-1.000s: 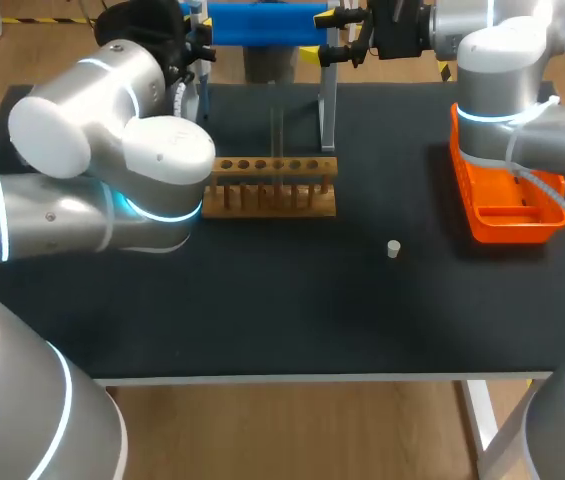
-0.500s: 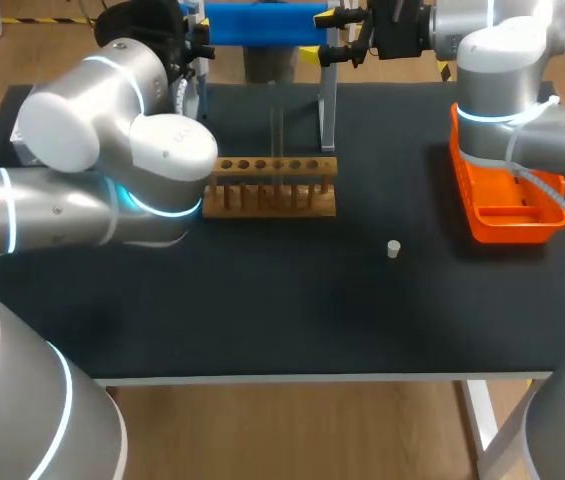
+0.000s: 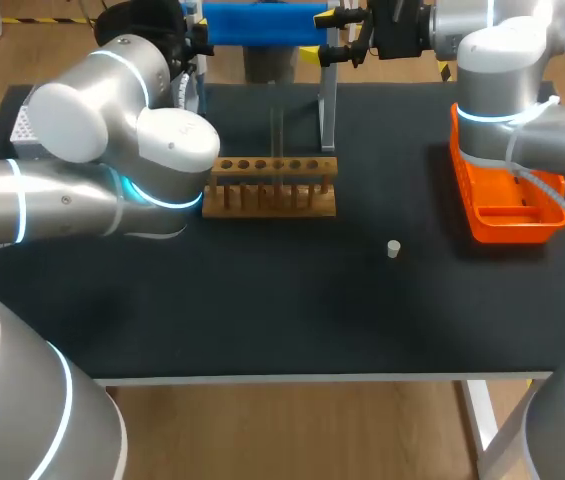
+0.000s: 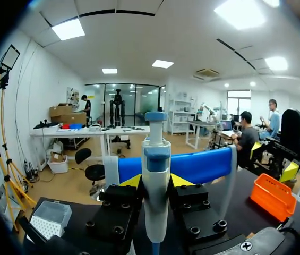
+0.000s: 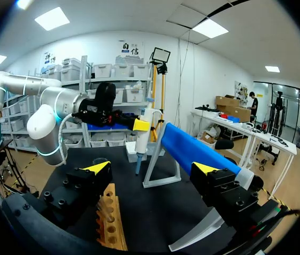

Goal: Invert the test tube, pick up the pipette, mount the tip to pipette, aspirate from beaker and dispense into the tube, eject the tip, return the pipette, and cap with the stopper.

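pipette (image 4: 155,159): looks light, hard and smooth, best held round its thick middle | left gripper (image 4: 155,181): closed on the pipette | right gripper (image 5: 152,168): wide, holds nothing

Orange tray (image 3: 510,232), blue-and-white pipette (image 4: 156,186)

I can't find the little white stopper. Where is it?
In the head view the stopper sits on the table, right of middle, in front of the gap between wooden rack and orange tray.
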### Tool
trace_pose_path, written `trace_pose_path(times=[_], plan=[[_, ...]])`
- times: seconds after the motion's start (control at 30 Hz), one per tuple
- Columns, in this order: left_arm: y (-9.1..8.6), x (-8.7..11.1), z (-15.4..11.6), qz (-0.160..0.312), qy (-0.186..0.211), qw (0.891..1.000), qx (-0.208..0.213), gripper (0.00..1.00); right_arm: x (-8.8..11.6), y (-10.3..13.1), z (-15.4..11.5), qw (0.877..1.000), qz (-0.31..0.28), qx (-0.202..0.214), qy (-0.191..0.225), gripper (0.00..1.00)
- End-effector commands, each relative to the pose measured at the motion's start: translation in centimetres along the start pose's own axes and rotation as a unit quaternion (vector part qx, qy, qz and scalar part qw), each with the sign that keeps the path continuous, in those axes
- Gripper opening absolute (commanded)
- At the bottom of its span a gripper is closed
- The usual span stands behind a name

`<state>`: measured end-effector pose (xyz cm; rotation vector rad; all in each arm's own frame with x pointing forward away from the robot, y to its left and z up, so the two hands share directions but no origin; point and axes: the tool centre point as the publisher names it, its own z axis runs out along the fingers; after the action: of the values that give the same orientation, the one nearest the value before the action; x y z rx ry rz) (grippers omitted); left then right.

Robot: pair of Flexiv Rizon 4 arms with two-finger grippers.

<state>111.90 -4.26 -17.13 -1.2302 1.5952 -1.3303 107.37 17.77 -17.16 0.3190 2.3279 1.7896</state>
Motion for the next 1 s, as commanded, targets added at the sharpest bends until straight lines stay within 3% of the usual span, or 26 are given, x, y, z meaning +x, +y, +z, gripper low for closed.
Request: trace_pose_path(times=[0.03, 1.0], plan=[[0.0, 0.5, 1.0, -0.001, -0.012, 1.000, -0.004, 0.00, 0.0, 0.0, 0.0, 1.000, 0.000, 0.000, 0.000, 1.00], [0.1, -0.3, 3.5, -0.007, -0.058, 0.998, -0.036, 0.00, 0.0, 0.0, 0.0, 1.000, 0.000, 0.000, 0.000, 1.00]])
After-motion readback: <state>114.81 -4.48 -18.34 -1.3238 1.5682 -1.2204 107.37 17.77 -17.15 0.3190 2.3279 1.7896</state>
